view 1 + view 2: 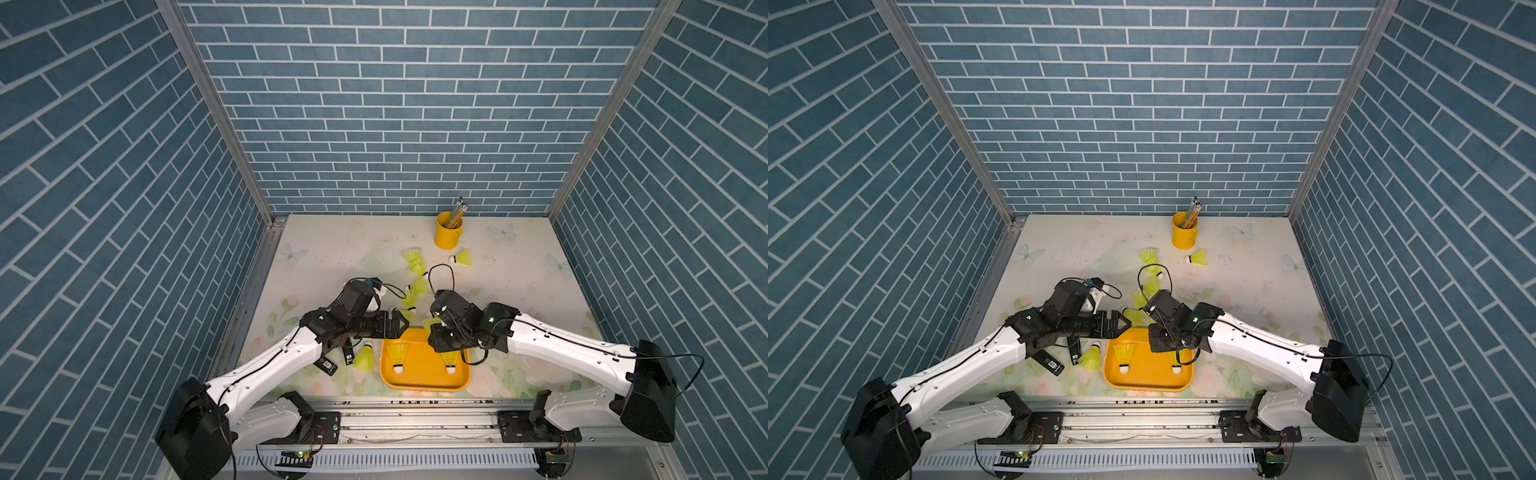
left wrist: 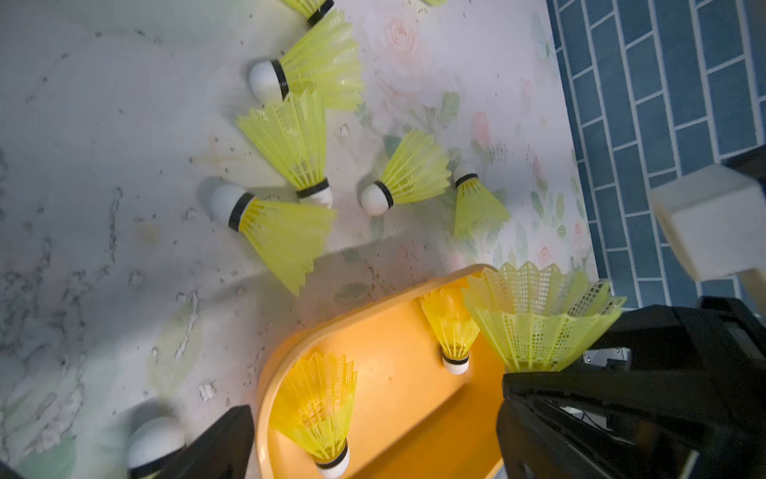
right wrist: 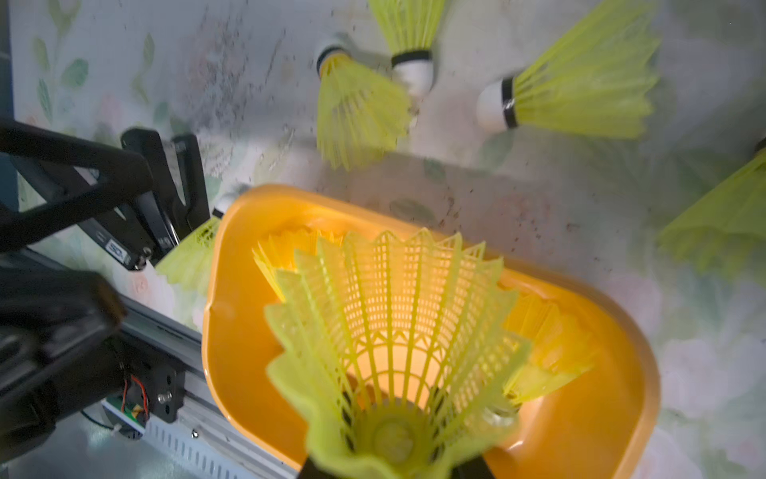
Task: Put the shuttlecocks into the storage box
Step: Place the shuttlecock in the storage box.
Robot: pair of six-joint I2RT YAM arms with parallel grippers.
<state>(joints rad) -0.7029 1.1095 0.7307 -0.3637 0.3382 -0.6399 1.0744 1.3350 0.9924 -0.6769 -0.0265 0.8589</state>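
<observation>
Shuttlecock (image 3: 393, 331) clamped in your right gripper (image 3: 391, 468) above storage box (image 3: 580, 435), two shuttlecocks (image 1: 397, 355) inside, your left gripper (image 1: 402, 323) spread, empty.

Two shuttlecocks (image 1: 396, 356) lie in the storage box (image 1: 419, 376) — a third shuttlecock (image 1: 365, 358) rests just beside its left wall.
</observation>
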